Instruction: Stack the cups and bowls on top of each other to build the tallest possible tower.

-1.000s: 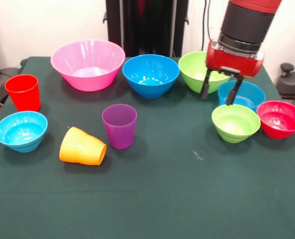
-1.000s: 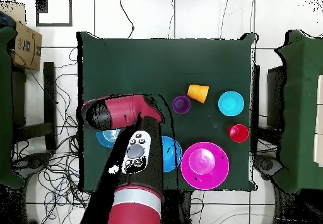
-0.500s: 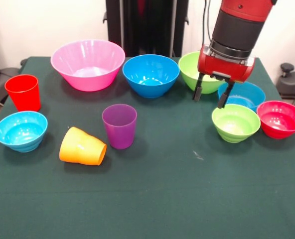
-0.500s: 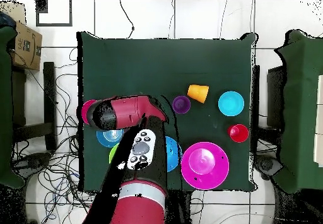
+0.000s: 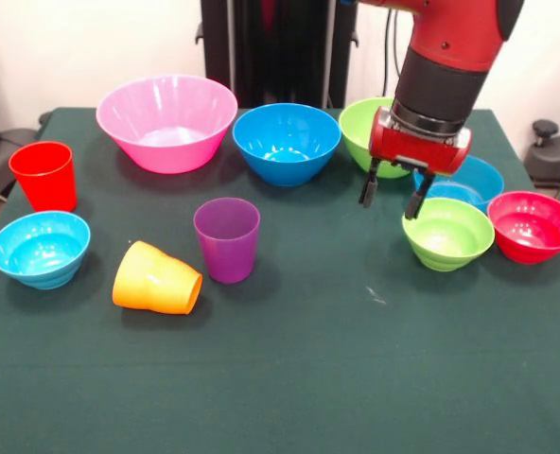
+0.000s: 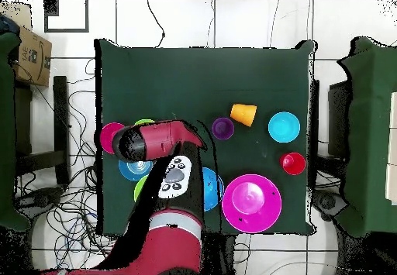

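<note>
Hand [image 5: 391, 197] open, empty, beside small green bowl [image 5: 447, 234] rim.

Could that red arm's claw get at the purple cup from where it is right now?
Probably yes. The gripper hangs open and empty above the cloth, and the purple cup stands upright by itself, with bare table between them and nothing blocking its rim.

- Near half of table [image 5: 289, 378] bare: wide open lane across whole width.
- Far row packed: pink bowl [image 5: 166, 121], mid blue bowl [image 5: 287, 142], mid green bowl [image 5: 375, 128] nearly rim to rim, no lane between.
- Right cluster tight: small green bowl [image 5: 447, 233], red bowl [image 5: 533, 225], small blue bowl [image 5: 469, 180] touching or nearly so.
- Hand [image 5: 390, 194] open, hanging over gap between mid blue bowl and small green bowl.
- Centre: purple cup [image 5: 227, 238] upright, orange cup [image 5: 156, 279] on its side just beside it.
- Left edge: red cup [image 5: 43, 175] and light blue bowl [image 5: 40, 248] close together.
</note>
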You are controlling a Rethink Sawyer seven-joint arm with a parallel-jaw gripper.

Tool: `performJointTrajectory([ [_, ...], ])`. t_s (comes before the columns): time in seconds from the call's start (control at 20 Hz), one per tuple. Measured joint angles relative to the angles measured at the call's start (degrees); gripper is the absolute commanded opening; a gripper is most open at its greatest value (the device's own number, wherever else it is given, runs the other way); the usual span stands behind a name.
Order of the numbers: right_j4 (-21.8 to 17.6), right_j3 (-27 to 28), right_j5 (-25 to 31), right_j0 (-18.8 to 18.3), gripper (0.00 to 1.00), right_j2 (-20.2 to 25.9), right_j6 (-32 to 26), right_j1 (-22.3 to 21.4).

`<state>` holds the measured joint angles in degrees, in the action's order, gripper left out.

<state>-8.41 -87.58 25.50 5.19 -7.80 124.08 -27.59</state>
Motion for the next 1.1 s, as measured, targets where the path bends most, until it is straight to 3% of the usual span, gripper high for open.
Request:
performJointTrajectory([
  [0.6,0.0,0.0,-3.4,0.1,1.00,-0.2,0.0,4.5],
  [1.1,0.0,0.0,-3.6,1.5,1.00,-0.2,0.0,5.1],
])
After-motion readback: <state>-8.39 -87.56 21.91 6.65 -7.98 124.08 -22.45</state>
